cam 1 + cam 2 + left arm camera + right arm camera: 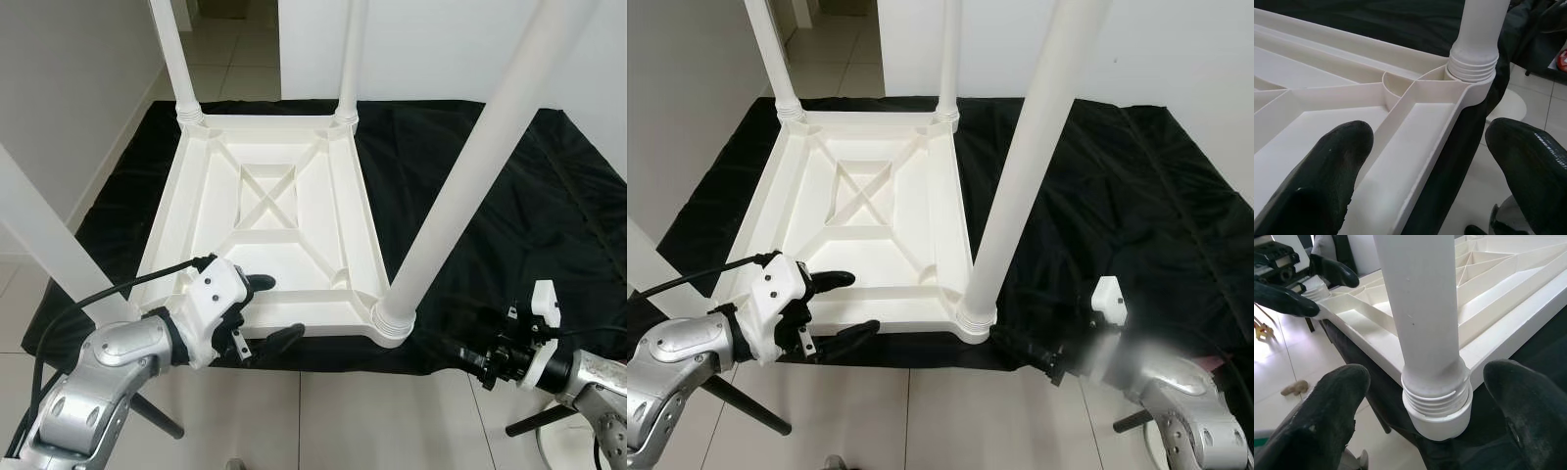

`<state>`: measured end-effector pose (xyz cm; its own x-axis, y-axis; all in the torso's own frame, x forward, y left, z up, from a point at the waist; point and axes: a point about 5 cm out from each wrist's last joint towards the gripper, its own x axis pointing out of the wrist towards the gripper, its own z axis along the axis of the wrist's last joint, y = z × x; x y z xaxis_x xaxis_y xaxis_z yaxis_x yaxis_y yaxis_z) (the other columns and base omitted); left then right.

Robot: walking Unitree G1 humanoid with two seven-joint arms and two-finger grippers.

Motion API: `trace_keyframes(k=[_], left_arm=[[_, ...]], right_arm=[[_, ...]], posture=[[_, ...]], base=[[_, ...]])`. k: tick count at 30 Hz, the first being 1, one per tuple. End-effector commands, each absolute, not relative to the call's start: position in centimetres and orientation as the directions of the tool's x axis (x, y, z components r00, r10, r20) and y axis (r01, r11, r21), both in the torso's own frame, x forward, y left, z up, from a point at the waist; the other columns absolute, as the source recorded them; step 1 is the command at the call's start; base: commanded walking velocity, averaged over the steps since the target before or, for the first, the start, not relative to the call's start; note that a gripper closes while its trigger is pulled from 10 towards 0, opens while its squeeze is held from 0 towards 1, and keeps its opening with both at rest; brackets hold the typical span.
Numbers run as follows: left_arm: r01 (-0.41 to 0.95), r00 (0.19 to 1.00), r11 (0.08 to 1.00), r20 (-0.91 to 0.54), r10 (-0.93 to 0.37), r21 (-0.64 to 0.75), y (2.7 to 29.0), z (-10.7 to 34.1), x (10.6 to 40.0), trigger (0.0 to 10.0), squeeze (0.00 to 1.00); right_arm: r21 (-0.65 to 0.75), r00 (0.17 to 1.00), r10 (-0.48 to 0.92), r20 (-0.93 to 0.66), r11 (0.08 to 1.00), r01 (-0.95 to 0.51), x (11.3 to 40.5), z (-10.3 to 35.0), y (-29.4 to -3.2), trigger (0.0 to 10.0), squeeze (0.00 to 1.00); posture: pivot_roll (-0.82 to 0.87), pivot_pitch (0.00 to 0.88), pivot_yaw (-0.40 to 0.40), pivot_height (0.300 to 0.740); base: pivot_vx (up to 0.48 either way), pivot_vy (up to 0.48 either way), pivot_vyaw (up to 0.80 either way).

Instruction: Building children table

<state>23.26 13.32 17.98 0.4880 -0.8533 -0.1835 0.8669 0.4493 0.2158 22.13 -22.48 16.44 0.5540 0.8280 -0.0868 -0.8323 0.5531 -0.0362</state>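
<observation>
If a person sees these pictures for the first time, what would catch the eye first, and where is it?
First is the white table top, lying upside down on a black sheet, with white legs standing up from its corners. Next, the left gripper is open astride the table's near edge, one finger above the rim, one below. The right gripper is open, facing the threaded base of the near right leg without touching it.

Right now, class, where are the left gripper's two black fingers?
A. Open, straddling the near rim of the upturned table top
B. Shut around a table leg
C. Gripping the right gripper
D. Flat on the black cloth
A: the left gripper is open, one finger over the table top's near rim, the other outside it.
</observation>
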Motion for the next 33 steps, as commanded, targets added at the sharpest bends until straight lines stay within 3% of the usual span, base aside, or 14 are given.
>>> trace_keyframes(k=[1, 7, 8, 20, 27, 33], left_arm=[[0.878, 0.470, 0.431, -0.203, -0.859, 0.209, 13.2, 17.8, 22.8, 10.0, 0.00], [0.875, 0.477, 0.438, -0.212, -0.853, 0.208, 13.1, 17.6, 22.9, 10.0, 0.00], [0.875, 0.476, 0.435, -0.218, -0.852, 0.210, 13.0, 17.6, 22.9, 10.0, 0.00], [0.885, 0.459, 0.422, -0.214, -0.863, 0.198, 11.1, 17.1, 23.0, 10.0, 0.00], [0.882, 0.464, 0.428, -0.203, -0.862, 0.196, 10.0, 16.9, 23.2, 10.0, 0.00], [0.864, 0.499, 0.474, -0.169, -0.850, 0.167, 9.2, 16.8, 23.8, 10.0, 0.00]], right_arm=[[-0.059, 0.540, 0.836, -0.100, 0.537, -0.842, 22.1, 16.8, -22.2, 10.0, 1.00], [-0.123, 0.576, 0.811, -0.104, 0.564, -0.816, 22.8, 17.3, -21.8, 10.0, 1.00], [-0.144, 0.580, 0.808, -0.102, 0.565, -0.812, 23.2, 17.3, -21.2, 10.0, 0.00], [-0.177, 0.591, 0.803, -0.077, 0.573, -0.801, 26.9, 16.4, -17.9, 10.0, 0.00], [-0.193, 0.597, 0.797, -0.087, 0.575, -0.795, 28.2, 15.9, -17.3, 10.0, 0.00], [-0.219, 0.759, 0.650, -0.028, 0.737, -0.639, 32.1, 16.4, -18.9, 10.0, 0.00]], posture=[[0.01, 0.057, -0.005, 0.740], [0.01, 0.055, -0.005, 0.740], [0.01, 0.054, -0.004, 0.740], [0.02, 0.062, -0.007, 0.740], [0.02, 0.069, -0.009, 0.740], [0.02, 0.081, -0.026, 0.740]], base=[[0.000, 0.000, 0.00], [0.000, 0.000, 0.00], [0.000, 0.000, 0.00], [0.000, 0.000, 0.00], [0.000, 0.000, 0.00], [0.000, 0.000, 0.00]])
